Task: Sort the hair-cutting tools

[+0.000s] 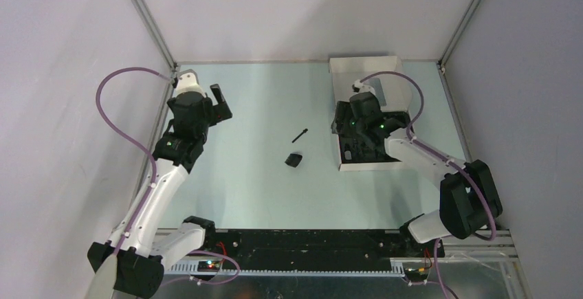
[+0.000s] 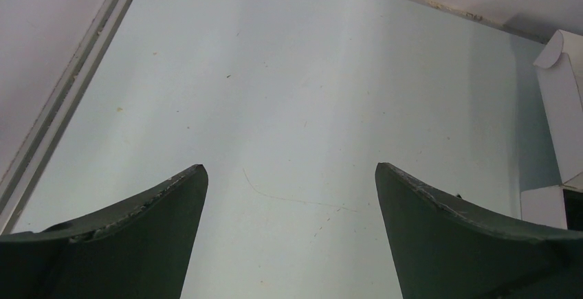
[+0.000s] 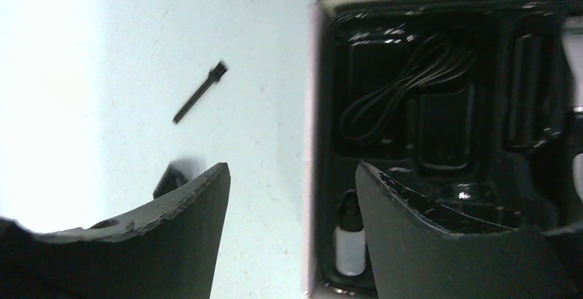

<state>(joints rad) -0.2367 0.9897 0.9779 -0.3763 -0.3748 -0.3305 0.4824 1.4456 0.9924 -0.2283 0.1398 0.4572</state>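
The right tool (image 3: 292, 175) is held apart over the box (image 3: 313, 106) edge, seemingly for fetching the stick-brush (image 3: 200, 93); the left tool (image 2: 290, 172) is parked apart.

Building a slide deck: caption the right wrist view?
Right gripper, jaws open, over the black tray edge; cord and small bottle inside, stick-brush outside on the table.

**Hair-cutting tools: two loose on the table, others in the box's black tray**

The thin black stick-brush (image 1: 300, 135) lies flat and slantwise on the table (image 1: 261, 106), its bristle end nearer the white box (image 1: 364, 65). A small black comb attachment (image 1: 295, 159) lies near it but apart, closer to the table's near edge. In the tray (image 3: 412, 20), a thin black cord (image 3: 392, 93) sits loosely looped in one recess. A small white bottle (image 3: 350, 244) with a black cap sits in another.
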